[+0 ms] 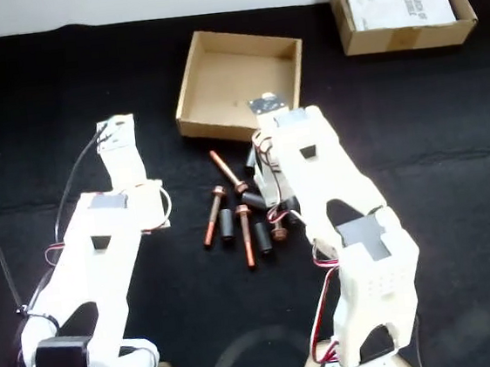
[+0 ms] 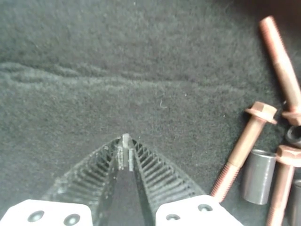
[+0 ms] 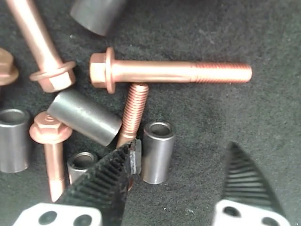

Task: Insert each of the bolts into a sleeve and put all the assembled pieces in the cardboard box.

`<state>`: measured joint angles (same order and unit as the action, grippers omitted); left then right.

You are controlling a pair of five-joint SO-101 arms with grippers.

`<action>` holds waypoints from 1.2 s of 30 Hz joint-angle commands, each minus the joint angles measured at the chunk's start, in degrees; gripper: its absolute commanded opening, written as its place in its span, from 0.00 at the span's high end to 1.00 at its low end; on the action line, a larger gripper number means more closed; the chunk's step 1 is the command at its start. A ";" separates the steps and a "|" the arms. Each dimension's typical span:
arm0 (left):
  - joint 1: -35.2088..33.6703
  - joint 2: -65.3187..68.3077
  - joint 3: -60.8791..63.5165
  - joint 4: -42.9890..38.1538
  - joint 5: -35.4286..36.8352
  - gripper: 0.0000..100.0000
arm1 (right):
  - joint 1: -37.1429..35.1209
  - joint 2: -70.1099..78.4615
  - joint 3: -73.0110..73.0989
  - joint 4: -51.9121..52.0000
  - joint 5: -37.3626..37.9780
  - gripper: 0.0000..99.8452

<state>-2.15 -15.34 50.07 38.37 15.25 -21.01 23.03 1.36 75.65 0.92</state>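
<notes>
- On the black worktop (image 1: 454,170), between the two arms, copper bolts (image 1: 246,232) and dark sleeves (image 1: 226,224) lie loose in a small heap, just in front of the cardboard box (image 1: 188,80).
- The right claw (image 3: 183,150) hangs open low over the heap, with one finger (image 3: 108,179) just beside a sleeve.
- The left claw (image 2: 125,141) is closed on nothing, over bare cloth near the heap's edge.
</notes>
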 commanded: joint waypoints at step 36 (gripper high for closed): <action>2.77 0.40 -1.80 0.26 -0.44 0.99 | 1.54 -4.70 -0.57 0.04 1.49 0.99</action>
<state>-1.98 -14.73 49.89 38.55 15.25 -20.22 22.33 6.11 70.02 1.63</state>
